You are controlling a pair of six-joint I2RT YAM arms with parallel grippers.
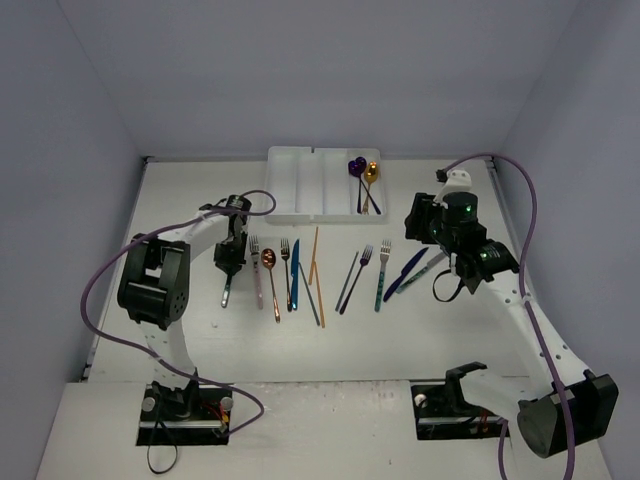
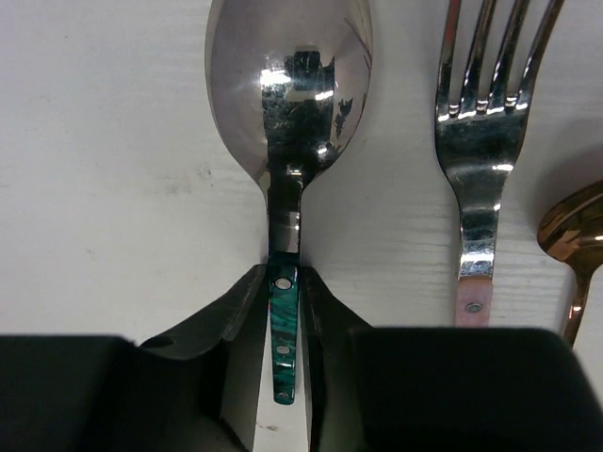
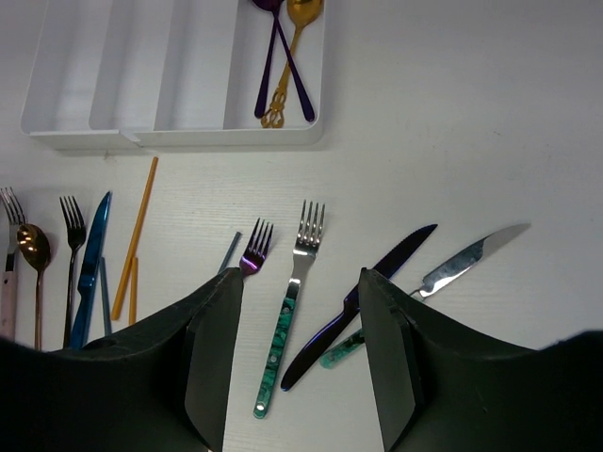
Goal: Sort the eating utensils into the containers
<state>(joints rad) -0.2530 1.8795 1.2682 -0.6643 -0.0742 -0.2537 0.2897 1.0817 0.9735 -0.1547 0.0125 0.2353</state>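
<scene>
At the left end of the row on the white table (image 2: 104, 188), your left end effector (image 2: 285, 311) pinches the slim, riveted teal handle of a mirror-bright steel spoon (image 2: 287, 85) lying flat, apart from the white plastic tray (image 1: 300, 185). That slick handle could swivel or slip on lifting, nudging the pink-handled fork (image 2: 476, 141) just beside; your right end effector (image 3: 301, 320) hangs spread.

High top camera and nearer right wrist share the tray (image 1: 290, 214); left wrist looks closest.
</scene>
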